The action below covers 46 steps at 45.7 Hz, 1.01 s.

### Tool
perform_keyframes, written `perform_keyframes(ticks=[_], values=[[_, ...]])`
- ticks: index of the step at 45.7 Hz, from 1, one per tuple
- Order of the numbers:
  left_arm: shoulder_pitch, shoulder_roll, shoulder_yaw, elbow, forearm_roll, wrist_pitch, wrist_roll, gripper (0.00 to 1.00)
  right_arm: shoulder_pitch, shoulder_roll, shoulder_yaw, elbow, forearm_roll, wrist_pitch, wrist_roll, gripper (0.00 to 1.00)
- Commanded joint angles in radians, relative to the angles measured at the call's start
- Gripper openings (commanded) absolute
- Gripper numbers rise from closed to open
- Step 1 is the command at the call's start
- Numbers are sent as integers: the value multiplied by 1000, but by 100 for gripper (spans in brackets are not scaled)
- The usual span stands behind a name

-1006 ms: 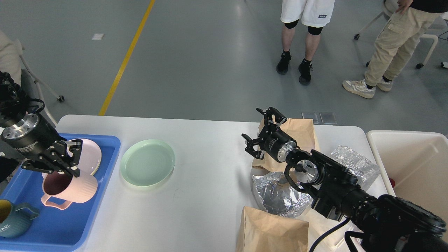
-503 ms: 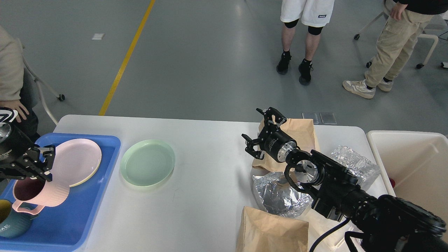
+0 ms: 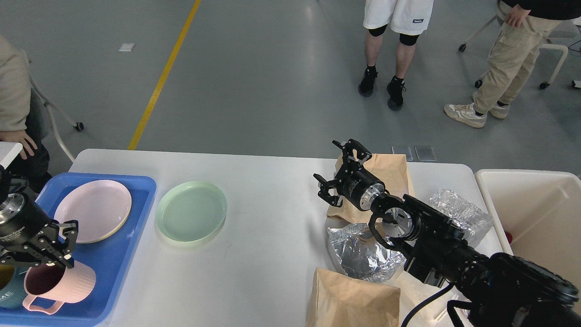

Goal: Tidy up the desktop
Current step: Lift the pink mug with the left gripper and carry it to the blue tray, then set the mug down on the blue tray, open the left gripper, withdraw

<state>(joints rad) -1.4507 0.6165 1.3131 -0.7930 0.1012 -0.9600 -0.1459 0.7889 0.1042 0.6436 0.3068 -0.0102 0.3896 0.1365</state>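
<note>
The white desktop (image 3: 272, 227) spans the view. My left gripper (image 3: 56, 254) is over the near end of the blue tray (image 3: 113, 272), shut on the rim of a pink ribbed mug (image 3: 63, 286). A pink plate (image 3: 93, 210) lies at the tray's far end and a teal mug (image 3: 7, 290) shows at its near left edge. A green plate (image 3: 191, 210) lies on the desktop beside the tray. My right gripper (image 3: 338, 170) is open and empty, held above the desktop beside a brown paper bag (image 3: 390, 175).
Crumpled foil (image 3: 363, 254) and more foil (image 3: 460, 209) lie by my right arm. A second paper bag (image 3: 354, 299) lies at the near edge. A cream bin (image 3: 540, 213) stands at the right. People stand beyond the table and one sits at the left.
My left gripper has carried the pink mug from the tray's middle toward the near left end, beside the teal mug, uncovering the pink plate. My right arm has not moved.
</note>
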Motion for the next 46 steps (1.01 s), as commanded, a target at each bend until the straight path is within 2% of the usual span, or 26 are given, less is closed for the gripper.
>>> perform_keyframes(ticks=[1,14,22,30,37,46], values=[[32,0,-14,28,0,0,0,0,1,0,-1,0,-1,0,0,100],[50,-3,-12,35,0,0,0,0,1,0,1,0,-1,0,0,100],[61,-6,-14,41,0,0,3,4,0,0,1,0,-1,0,0,100],[61,-8,-15,48,2,0,3,13,0,0,-1,0,-1,0,0,100],[61,-9,-38,80,2,0,3,31,0,0,-1,0,-1,0,0,100],[61,-1,-52,100,0,0,-4,46,1,0,1,0,-1,0,0,100]])
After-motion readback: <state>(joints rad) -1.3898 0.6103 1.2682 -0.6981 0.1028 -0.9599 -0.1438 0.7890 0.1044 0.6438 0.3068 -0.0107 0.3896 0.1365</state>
